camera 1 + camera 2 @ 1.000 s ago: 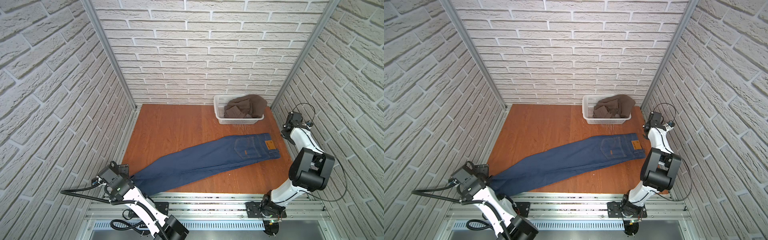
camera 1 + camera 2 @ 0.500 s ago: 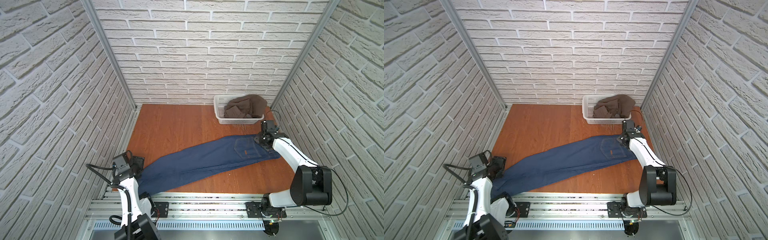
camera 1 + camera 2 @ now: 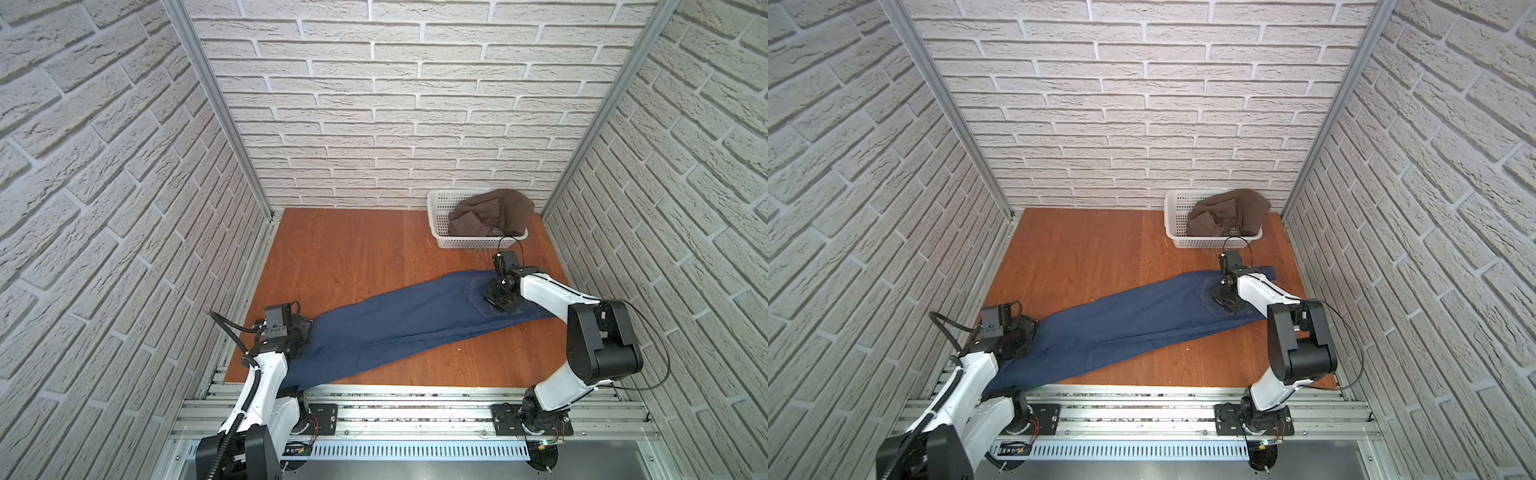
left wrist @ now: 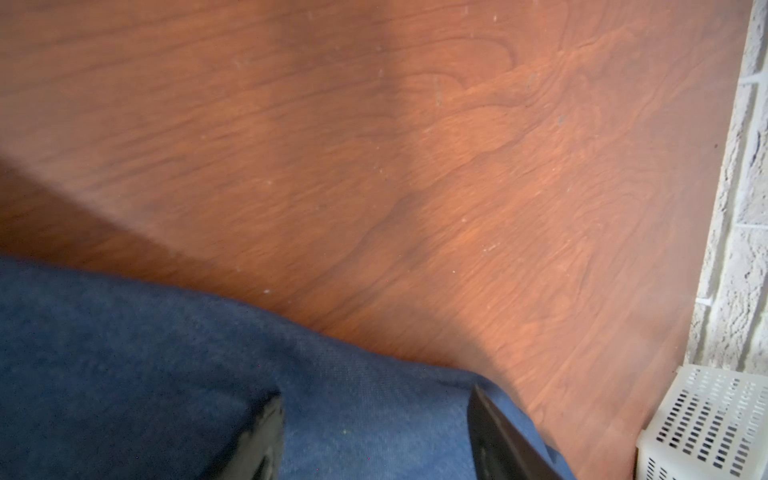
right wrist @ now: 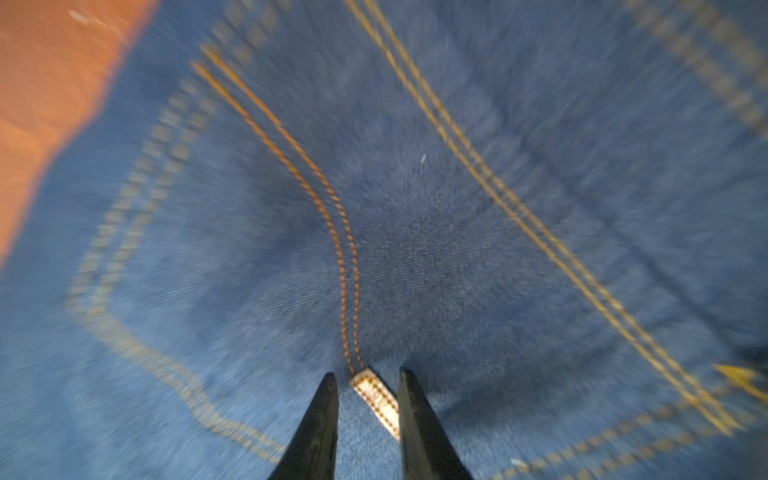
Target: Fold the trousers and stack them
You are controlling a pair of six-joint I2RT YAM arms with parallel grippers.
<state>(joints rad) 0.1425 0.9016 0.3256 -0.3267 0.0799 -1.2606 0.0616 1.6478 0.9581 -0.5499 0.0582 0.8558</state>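
The trousers (image 3: 415,324) (image 3: 1142,320) are dark blue jeans lying flat and diagonal on the wooden table. The waist is at the right and the leg ends hang over the front left edge. My left gripper (image 3: 300,331) (image 3: 1022,332) sits low over the leg end. In the left wrist view it (image 4: 374,395) is open, its fingers wide apart with denim (image 4: 166,374) under them. My right gripper (image 3: 496,301) (image 3: 1224,301) is over the back pocket. In the right wrist view it (image 5: 368,374) is open by a narrow gap above a small tan tab (image 5: 376,399), pinching nothing.
A white basket (image 3: 440,239) (image 3: 1177,241) (image 4: 706,415) holding a brown garment (image 3: 494,212) (image 3: 1229,212) stands at the back right, just behind my right gripper. Brick walls close in three sides. A metal rail (image 3: 415,399) runs along the table's front edge.
Both arms have swung in onto the trousers: the left from the front left corner to the leg end, the right from the right wall to the back pocket. The left jaws narrowed a little.
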